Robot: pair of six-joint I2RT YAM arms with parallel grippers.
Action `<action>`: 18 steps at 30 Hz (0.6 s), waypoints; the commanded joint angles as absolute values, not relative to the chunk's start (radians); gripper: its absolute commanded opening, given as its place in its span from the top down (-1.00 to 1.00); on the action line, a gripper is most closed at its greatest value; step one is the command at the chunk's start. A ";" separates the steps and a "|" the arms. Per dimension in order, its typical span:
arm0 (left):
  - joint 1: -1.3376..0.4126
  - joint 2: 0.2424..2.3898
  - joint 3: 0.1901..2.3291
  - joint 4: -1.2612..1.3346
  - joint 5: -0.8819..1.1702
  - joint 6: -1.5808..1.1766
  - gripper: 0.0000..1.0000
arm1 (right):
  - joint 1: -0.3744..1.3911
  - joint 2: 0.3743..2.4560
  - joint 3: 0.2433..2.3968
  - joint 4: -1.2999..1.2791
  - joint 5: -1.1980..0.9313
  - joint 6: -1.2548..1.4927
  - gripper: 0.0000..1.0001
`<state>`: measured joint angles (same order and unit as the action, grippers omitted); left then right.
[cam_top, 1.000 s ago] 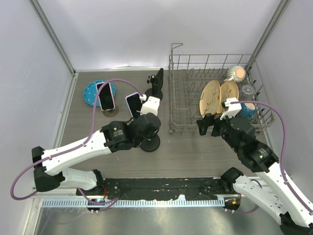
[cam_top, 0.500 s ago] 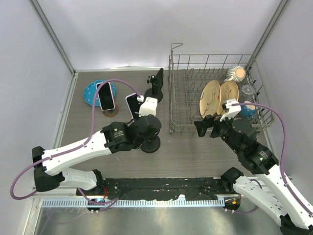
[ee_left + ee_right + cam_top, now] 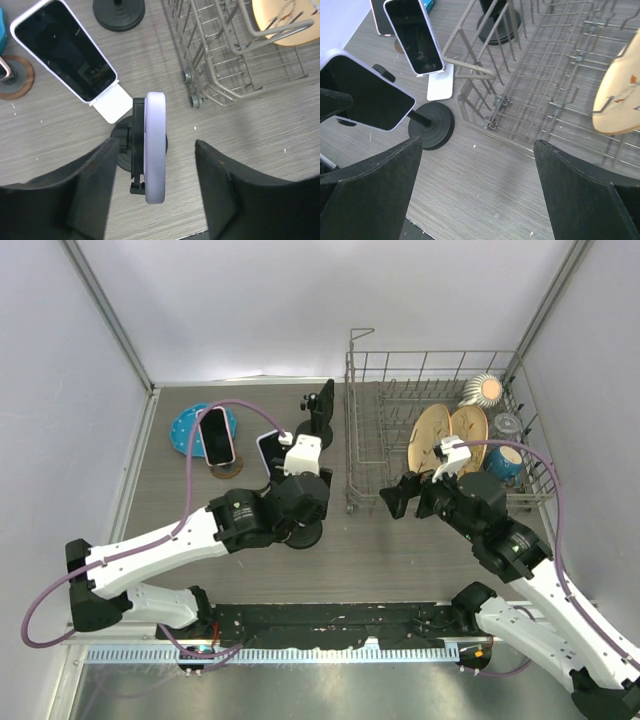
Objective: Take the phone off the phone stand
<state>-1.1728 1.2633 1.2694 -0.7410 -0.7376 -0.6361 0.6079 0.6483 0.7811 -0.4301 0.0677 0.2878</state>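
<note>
The white-edged, black-screened phone [image 3: 155, 125] stood edge-on in the clamp of a black, round-based phone stand [image 3: 134, 160]. It sat squarely between the jaws of the left gripper [image 3: 157, 150], which were spread wide, one to each side of it. Bare grey wood-grain table [image 3: 240, 130] showed between the phone and the right-hand jaw. On the other side, contact with the clamp could not be told.

Beyond the jaw tips and to their left leaned a second phone [image 3: 65, 57], white-cased on a white wedge. Beyond them to the right stood a grey wire dish rack [image 3: 225, 50].

The right gripper [image 3: 477, 141] hung released and empty. The clamped phone lay just outside its left jaw, and the rack ahead of both.
</note>
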 commanded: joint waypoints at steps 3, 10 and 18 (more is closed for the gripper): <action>-1.151 1.158 1.295 -0.686 -0.727 -0.609 -0.64 | 0.614 0.791 0.905 -0.399 -0.074 0.281 -0.99; -0.901 0.971 1.244 -0.669 -0.592 -0.485 -0.86 | 0.673 0.936 0.999 -0.344 -0.153 0.290 -0.99; -0.526 0.793 1.090 -0.666 -0.327 -0.402 -0.91 | 0.888 1.086 1.153 -0.414 0.106 0.275 -0.99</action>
<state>-0.6491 0.8459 1.1767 -0.6971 -0.5163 -0.4664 0.8227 1.0565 1.0512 -0.4152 -0.0425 0.2794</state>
